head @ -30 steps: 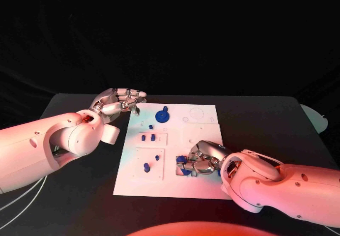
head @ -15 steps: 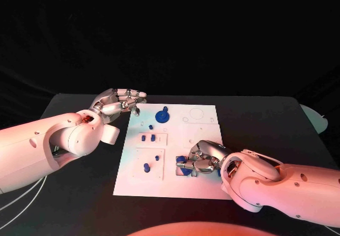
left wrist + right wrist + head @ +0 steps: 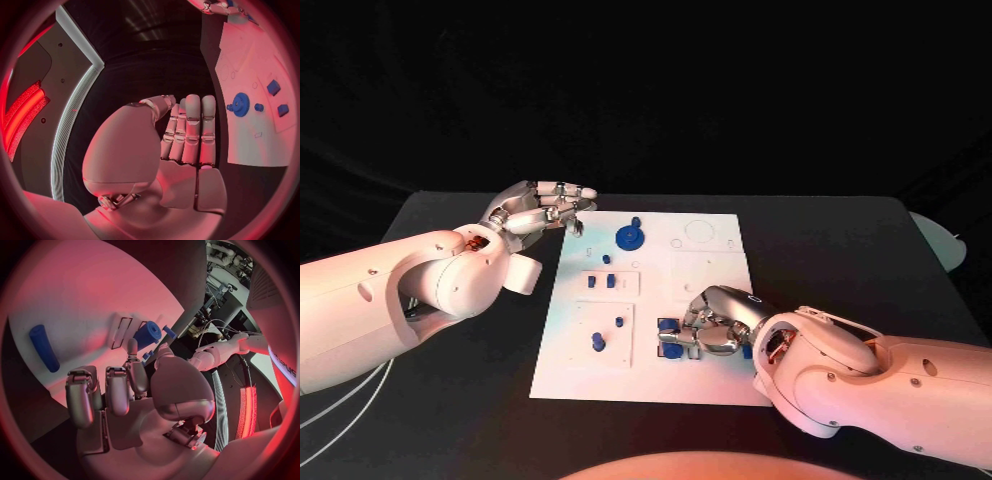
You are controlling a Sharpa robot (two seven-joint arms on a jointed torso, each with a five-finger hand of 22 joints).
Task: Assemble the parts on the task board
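**Right hand down on near board parts, left hand idle at far-left corner**

Task board point(image 3: 689, 300): white plate, centre of head view, on black table point(image 3: 848, 250).

Right hand point(image 3: 708, 325), lower centre-right of head view: fingers curled down over the board's near right area, touching or covering small blue parts point(image 3: 672, 340) at lower centre. Blue visible between and under the fingertips; cannot tell whether actually pinched or just pressed against. In right wrist view, right hand point(image 3: 125, 390) with fingers point(image 3: 80, 397) bent side by side, slightly apart; nothing plainly inside the palm. Blue cylinder part point(image 3: 148, 335) just past one fingertip, beside a rectangular recess; blue rod point(image 3: 44, 347) lying flat on the board, well apart from the fingers.

Left hand point(image 3: 538, 210), upper left of head view: at the board's far left corner, fingers curled inward, close together, holding nothing. In left wrist view, left hand point(image 3: 181, 145) with fingers point(image 3: 190, 127) straight-ish, packed side by side, thumb alongside, empty; apart from the board.

Other parts in head view: blue gear point(image 3: 632, 237) upper centre of board, small blue peg point(image 3: 636, 221) just above it; blue pegs point(image 3: 599, 281) in mid-left recess; blue pegs point(image 3: 607, 332) in lower-left recess. Gear point(image 3: 240, 104) also at right of left wrist view.
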